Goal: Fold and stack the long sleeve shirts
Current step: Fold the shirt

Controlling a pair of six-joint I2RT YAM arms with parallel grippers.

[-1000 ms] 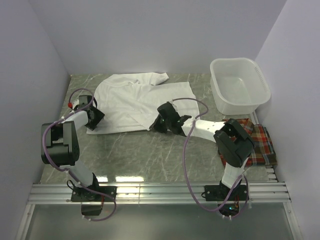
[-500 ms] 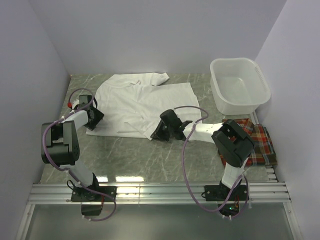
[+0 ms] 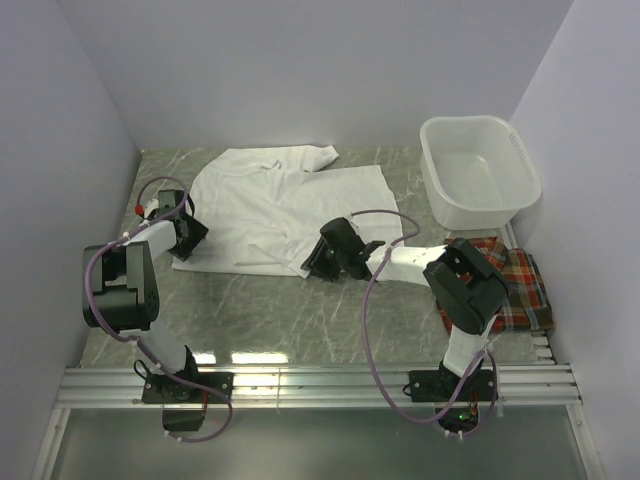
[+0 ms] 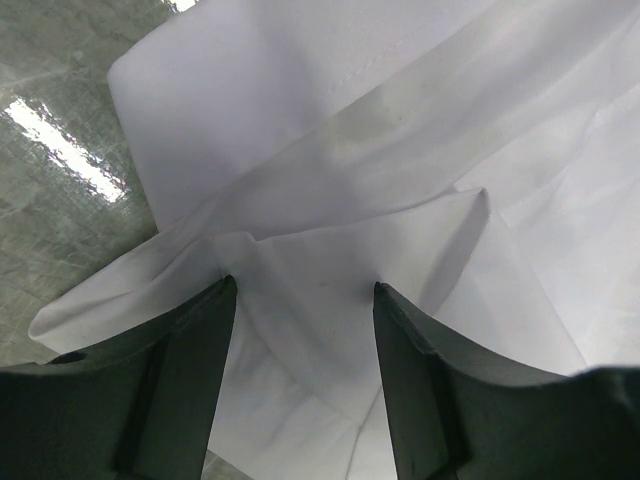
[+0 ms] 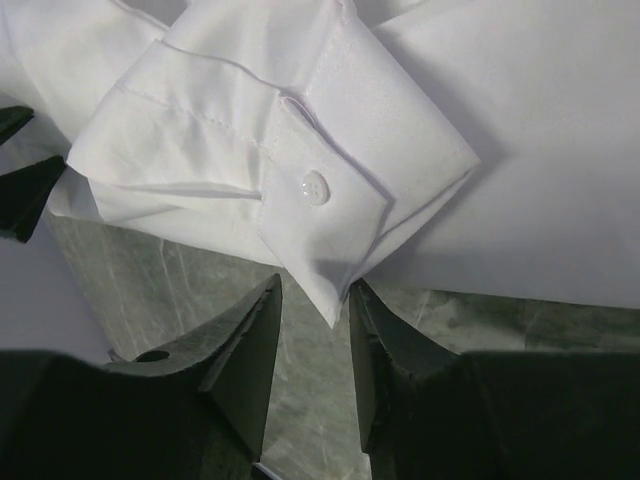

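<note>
Leaning low over white shirt: left pincer apart at edge, right pincer apart by cuff.

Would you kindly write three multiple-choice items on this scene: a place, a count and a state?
1. Where does the plaid shirt lie? A on the floor; B on the table, in front of the basin; C inside the basin.
2. How many buttons show on the cuff of the white shirt? A one; B three; C none.
3. The left gripper is: A shut on the plaid shirt; B out of view; C open over the white shirt.
B: it lies folded below the basin in the top view. A: the right wrist view shows a single one. C: its jaws stand apart above white cloth.
</note>
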